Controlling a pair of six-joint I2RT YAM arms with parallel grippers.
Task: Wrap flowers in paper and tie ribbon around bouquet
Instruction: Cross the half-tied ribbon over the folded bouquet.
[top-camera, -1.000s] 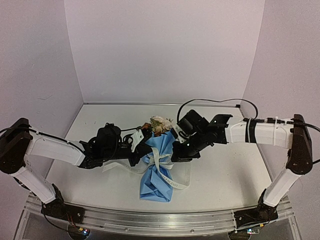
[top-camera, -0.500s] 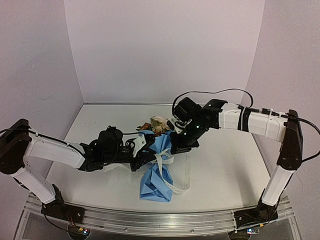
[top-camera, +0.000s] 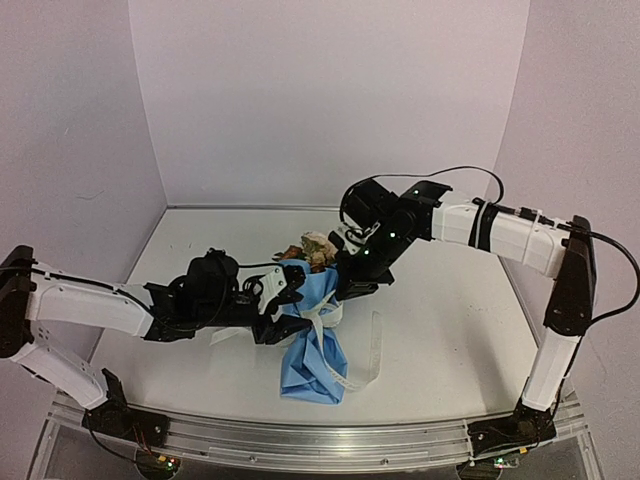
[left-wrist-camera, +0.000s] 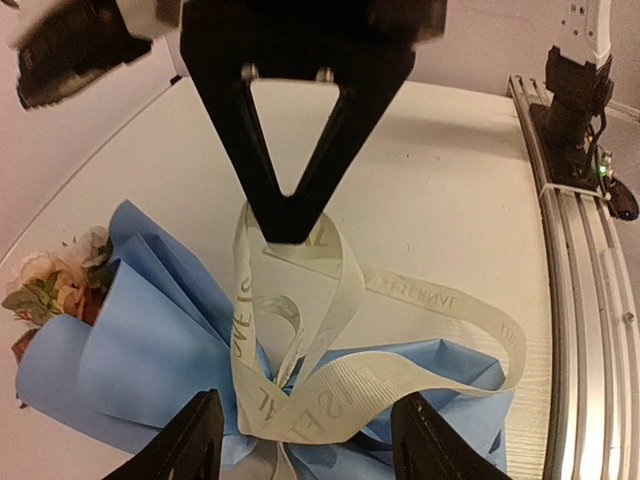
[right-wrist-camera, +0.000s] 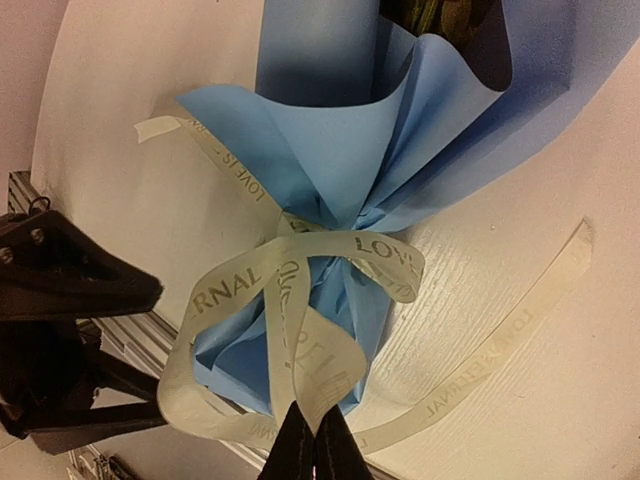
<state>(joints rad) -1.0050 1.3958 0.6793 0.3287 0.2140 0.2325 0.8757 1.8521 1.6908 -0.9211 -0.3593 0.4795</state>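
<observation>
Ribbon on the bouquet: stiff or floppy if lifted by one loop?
Likely floppy: the ribbon curls and sags across the paper. Probably light and thin: the right claw pinches one loop flat. Its free tail lies loose on the table, so it should drag along.

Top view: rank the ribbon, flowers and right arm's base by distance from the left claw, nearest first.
1. ribbon: tied at the waist of the bouquet, right beside the left claw.
2. flowers: farther back, at the bouquet's wide end.
3. right arm's base: far off at the near right corner.
</observation>
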